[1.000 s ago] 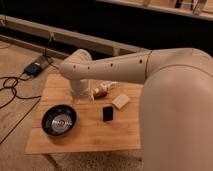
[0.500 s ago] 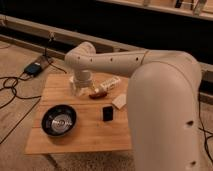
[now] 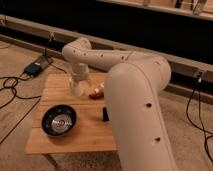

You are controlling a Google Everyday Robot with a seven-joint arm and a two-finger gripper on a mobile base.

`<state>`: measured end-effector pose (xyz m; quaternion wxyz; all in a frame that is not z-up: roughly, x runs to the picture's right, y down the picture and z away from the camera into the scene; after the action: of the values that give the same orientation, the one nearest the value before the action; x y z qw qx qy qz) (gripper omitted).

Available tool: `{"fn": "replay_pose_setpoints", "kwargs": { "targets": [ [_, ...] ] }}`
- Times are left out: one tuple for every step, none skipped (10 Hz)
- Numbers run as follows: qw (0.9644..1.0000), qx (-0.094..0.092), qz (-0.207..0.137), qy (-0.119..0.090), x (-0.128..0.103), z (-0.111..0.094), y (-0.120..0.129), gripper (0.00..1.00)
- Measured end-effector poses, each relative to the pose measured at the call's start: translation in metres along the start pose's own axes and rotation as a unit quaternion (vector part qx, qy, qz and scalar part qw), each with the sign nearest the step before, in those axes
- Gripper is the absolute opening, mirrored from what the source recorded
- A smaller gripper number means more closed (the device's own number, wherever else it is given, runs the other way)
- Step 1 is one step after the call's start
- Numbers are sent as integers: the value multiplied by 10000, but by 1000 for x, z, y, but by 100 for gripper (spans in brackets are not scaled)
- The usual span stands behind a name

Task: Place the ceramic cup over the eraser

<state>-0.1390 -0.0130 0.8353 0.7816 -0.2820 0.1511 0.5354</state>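
Note:
My gripper (image 3: 76, 89) hangs from the wrist over the back middle of the wooden table (image 3: 60, 145). A small white tapered shape below its tip looks like the ceramic cup (image 3: 75, 91); I cannot make out whether the gripper has a grip on it or whether it stands on the tabletop. The eraser (image 3: 105, 114), a small black block, stands on the table to the right and front of the gripper, right against the edge of my big white forearm. The cup is well apart from the eraser.
A wide black bowl (image 3: 59, 121) sits at the table's front left. A small red and pale object (image 3: 96, 93) lies just right of the gripper. My forearm (image 3: 135, 110) covers the table's right side. Cables and a blue box (image 3: 34, 68) lie on the floor at left.
The arm has swung left across the view and the gripper has shifted slightly left and back. The forearm now hides the pale beige block and the table's right part.

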Motion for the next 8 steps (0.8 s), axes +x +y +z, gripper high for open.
{"fn": "replay_pose_setpoints", "kwargs": {
  "targets": [
    [9999,65,-152,8,-14,3,2,65],
    [9996,161,-239,-5,-26,5,1,65],
    [9992,265,-299,-17,-34,8,-1,65],
    [9988,348,-353,-35,-44,12,-1,65],
    [9984,382,-409,-48,-52,17,0,65],
    [9982,388,-455,-61,-57,20,2,65],
    [9979,381,-520,-74,-62,27,4,65],
    [9977,369,-555,-87,-66,30,5,65]
  ]
}}
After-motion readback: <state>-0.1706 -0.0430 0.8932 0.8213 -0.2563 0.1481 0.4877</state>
